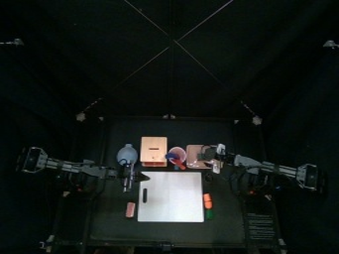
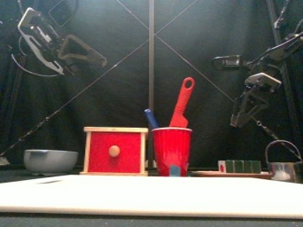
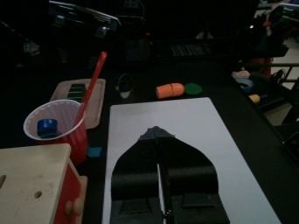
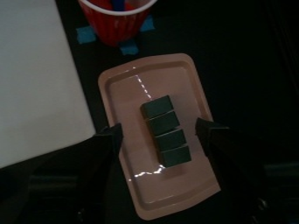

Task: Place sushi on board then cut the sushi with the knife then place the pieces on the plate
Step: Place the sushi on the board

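Note:
The dark green sushi roll (image 4: 163,133) lies whole on the pink tray (image 4: 128,83), also seen low at the right in the front view (image 2: 243,165). My right gripper (image 4: 163,129) hangs open above it, one jaw on each side, well clear of the tray in the front view (image 2: 246,111). The red cup (image 2: 172,151) holds a red knife (image 2: 182,102) and a blue knife (image 2: 151,118). The white board (image 1: 172,196) is bare. My left gripper (image 3: 156,133) is shut and empty above the board's left part, high up in the front view (image 2: 48,44).
A wooden box (image 2: 115,151) with a red drawer front stands left of the cup, and a blue-grey bowl (image 2: 50,160) left of that. A metal pail (image 2: 282,167) sits at the far right. Small orange (image 3: 170,89) and green (image 3: 197,88) toys lie near the board's edge.

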Robot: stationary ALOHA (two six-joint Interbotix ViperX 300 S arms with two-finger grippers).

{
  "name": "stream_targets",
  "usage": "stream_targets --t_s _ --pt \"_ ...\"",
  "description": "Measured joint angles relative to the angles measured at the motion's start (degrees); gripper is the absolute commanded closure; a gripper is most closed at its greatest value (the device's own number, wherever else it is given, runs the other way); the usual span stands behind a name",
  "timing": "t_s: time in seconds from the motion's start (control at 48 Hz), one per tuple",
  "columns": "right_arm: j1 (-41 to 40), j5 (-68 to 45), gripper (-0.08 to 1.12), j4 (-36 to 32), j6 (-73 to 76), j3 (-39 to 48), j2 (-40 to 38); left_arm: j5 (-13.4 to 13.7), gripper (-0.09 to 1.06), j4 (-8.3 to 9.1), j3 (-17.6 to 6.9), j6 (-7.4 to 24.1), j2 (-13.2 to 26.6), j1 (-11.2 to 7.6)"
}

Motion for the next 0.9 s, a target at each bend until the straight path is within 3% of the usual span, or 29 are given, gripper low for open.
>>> stream_targets --t_s 0.125,0.562,0.896 --pt "-1.8 -0.1 0.14 -0.7 -1.7 -0.5 3.0 -0.1 0.98 0.09 0.1 0.0 -0.1 0.09" --pt "-8.3 0.6 0.13 10.6 -16.3 -3.4 14.9 -0.1 0.98 0.00 0.6 0.0 0.0 0.18" --pt "-9.6 3.1 0.12 13.2 -22.4 -6.6 22.0 -0.1 0.98 0.00 1.8 0.0 0.0 0.62"
